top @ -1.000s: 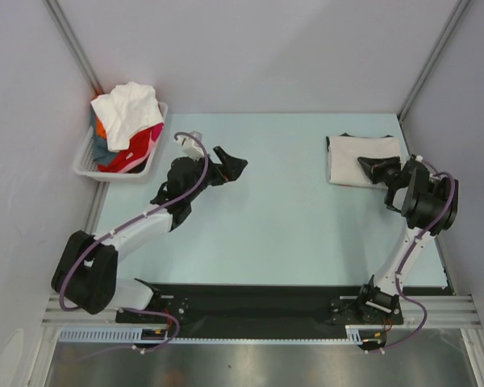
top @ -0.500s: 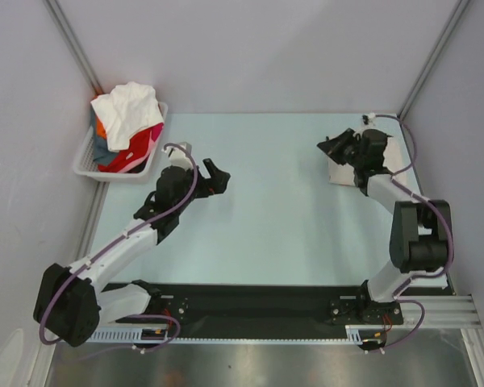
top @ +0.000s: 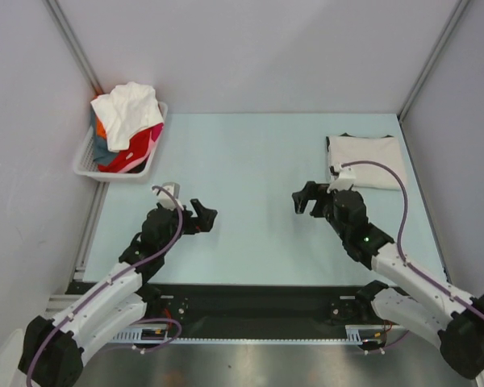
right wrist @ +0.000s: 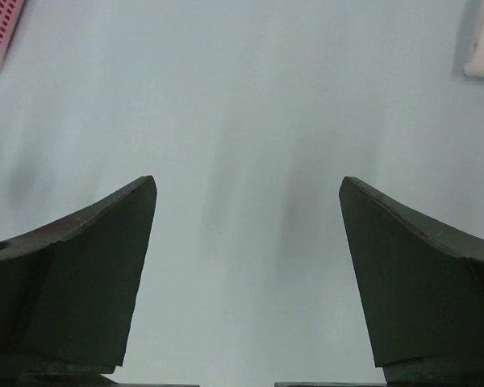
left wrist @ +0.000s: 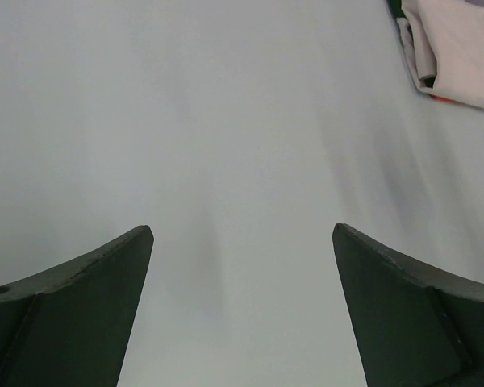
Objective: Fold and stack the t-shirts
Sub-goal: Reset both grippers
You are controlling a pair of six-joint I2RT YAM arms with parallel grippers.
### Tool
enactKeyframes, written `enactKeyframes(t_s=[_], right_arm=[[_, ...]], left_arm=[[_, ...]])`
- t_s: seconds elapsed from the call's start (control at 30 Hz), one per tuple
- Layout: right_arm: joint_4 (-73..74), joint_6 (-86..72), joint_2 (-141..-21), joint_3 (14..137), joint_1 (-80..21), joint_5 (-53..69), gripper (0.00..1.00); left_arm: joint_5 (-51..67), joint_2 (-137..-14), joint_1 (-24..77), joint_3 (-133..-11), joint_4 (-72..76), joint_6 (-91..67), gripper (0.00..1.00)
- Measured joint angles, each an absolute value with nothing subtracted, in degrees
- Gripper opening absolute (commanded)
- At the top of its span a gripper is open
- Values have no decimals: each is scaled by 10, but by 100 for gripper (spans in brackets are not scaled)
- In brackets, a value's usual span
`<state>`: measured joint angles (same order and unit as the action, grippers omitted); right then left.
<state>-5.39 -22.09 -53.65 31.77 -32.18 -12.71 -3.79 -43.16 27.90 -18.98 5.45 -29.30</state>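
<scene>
Since the earlier frames the right arm point(top: 363, 234) has left the folded shirt point(top: 363, 161) and drawn back toward the centre of the table point(top: 250, 161), and the right jaws went from pressed together to spread. The left arm point(top: 157, 234) has also retreated toward the near edge. Both pairs of jaws are now spread and hold nothing.

The folded shirt lies flat at the far right, with its long axis from 9 to 3 o'clock, at about 2 o'clock from the right jaws. The other shirts point(top: 129, 113) are heaped in the basket point(top: 87, 161), at about 11 o'clock from the left jaws and well apart. The heap seems to run from 1 to 7 o'clock, but the crumpling makes this uncertain. I judge the left arm is nearer for the next pick.
</scene>
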Motion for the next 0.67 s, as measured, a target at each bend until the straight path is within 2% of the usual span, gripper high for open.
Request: enactKeyframes(t_s=[0.13, 0.3, 0.67], right_arm=[[-28, -223, -456, 258, -332, -161, 100], [-12, -234, -433, 191, -332, -178, 100], [-20, -239, -428, 174, -336, -184, 100]], left_arm=[[-27, -370, 281, -143, 43, -283, 100], [-28, -328, 281, -128, 27, -280, 100], [-28, -361, 282, -122, 39, -280, 100]])
